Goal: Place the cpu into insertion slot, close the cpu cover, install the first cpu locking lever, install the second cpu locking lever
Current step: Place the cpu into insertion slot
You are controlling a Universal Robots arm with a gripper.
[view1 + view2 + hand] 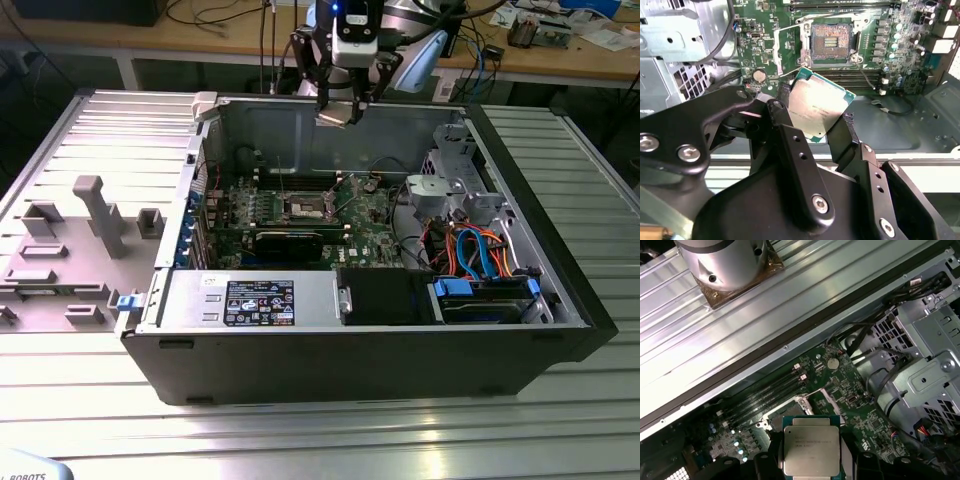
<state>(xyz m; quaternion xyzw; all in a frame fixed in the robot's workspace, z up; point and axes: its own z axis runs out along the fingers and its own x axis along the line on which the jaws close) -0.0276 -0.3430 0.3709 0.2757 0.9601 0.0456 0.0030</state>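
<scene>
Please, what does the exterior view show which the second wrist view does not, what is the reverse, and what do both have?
The exterior view adds the whole open computer case on the slatted table, a grey fixture tray at the exterior view's left, and blue and orange cables. The second wrist view adds a close look at the cpu, clamped at its edges by the gripper above the board. Both have the insertion slot, empty, and the green motherboard.

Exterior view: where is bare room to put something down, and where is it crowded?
Bare: the ribbed table on the camera's side of the computer case, and at the exterior view's right of it. Crowded: the grey fixture plate with blocks, and inside the case around the insertion slot.
</scene>
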